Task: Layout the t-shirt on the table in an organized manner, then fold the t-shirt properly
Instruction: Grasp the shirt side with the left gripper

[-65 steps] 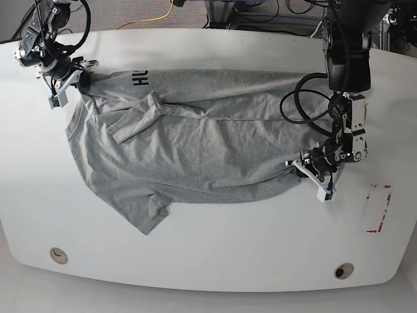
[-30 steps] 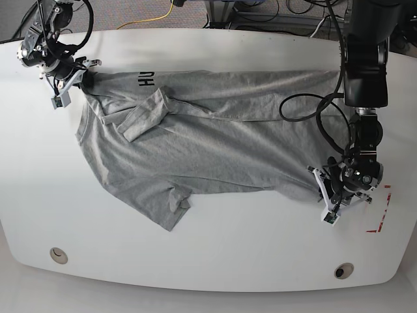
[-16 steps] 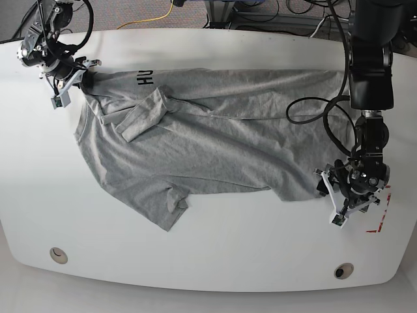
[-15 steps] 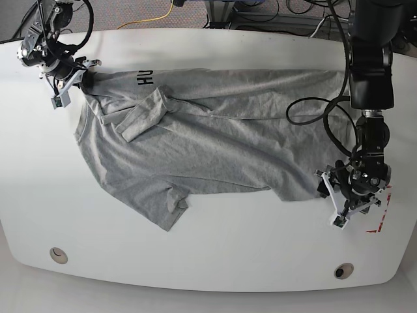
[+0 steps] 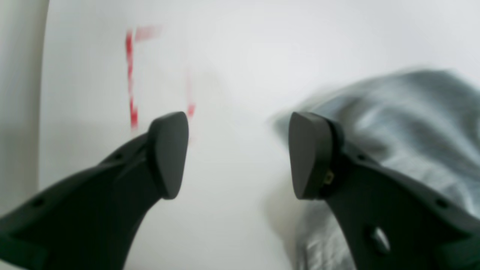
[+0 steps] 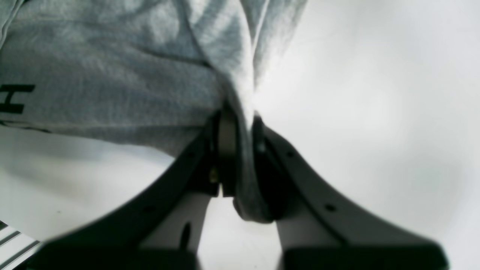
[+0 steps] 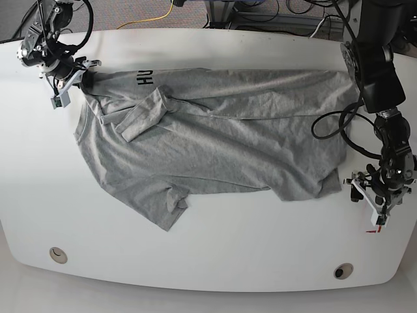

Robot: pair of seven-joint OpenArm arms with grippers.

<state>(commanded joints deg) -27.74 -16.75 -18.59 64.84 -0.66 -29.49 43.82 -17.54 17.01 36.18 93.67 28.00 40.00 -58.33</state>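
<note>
Right claw (image 6: 236, 150) clamping t-shirt (image 7: 215, 137) corner, left claw (image 5: 238, 153) gaping beside hem

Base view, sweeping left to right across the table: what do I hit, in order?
right gripper pinching the shirt's corner → t-shirt spread over the middle of the table → left gripper, jaws open and clear of the cloth → red dashed mark just past it.

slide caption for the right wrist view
Right gripper shut on a bunched fold of the grey t-shirt above the white table.
</note>
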